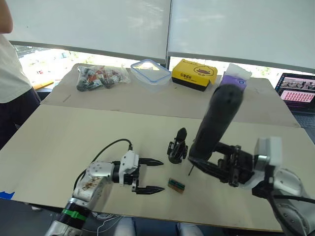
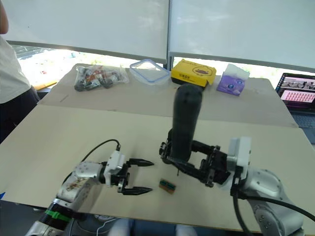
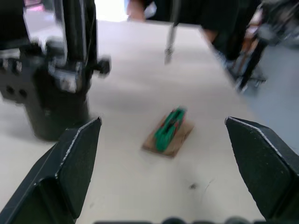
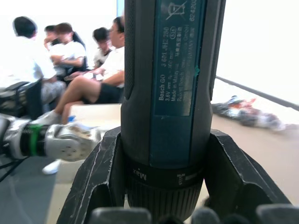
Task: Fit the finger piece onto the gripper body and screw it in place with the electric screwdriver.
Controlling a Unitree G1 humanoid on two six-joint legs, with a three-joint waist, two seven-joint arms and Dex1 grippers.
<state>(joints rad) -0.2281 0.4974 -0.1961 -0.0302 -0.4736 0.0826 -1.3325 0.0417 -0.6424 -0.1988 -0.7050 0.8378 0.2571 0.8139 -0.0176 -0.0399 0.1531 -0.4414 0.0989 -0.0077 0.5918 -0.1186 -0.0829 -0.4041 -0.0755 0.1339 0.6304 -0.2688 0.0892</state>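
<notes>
The right end effector [image 1: 209,160] is clamped on the electric screwdriver [image 1: 218,120], holding it nearly upright with its rounded end tilted up and its thin bit pointing down just above the counter [image 1: 59,142], close beside the gripper body [image 1: 177,146]. The gripper body stands upright on the counter well back from its front edge, one pointed finger sticking up. The left end effector [image 1: 151,176] moves low over the counter with its two black fingers [image 1: 150,162] spread apart and empty, just beside a small green-and-brown block [image 1: 176,185].
</notes>
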